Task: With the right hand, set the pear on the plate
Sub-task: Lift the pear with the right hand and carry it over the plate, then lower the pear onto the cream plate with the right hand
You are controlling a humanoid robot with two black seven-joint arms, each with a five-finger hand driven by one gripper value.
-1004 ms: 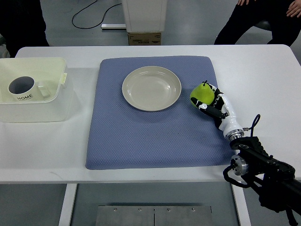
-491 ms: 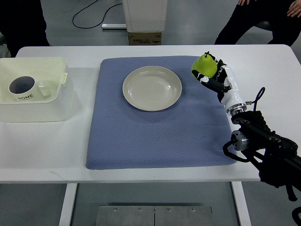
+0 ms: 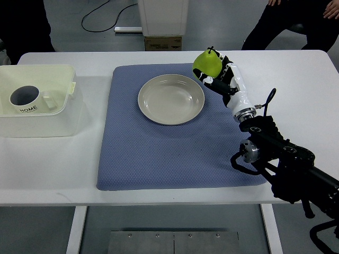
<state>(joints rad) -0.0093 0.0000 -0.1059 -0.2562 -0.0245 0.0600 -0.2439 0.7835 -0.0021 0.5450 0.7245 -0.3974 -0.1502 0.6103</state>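
The pear, green and smooth with a short dark stem, is gripped in the curled fingers of the right hand, held in the air just beyond the plate's upper right rim. Half a second ago it hung farther right, near the mat's corner; it has since shifted left toward the plate, a round, shallow, glossy cream dish lying bare on the blue textured mat. The white-and-black arm comes in from the lower right over the white bench. At the left stands a translucent plastic bin holding a white mug, unchanged.
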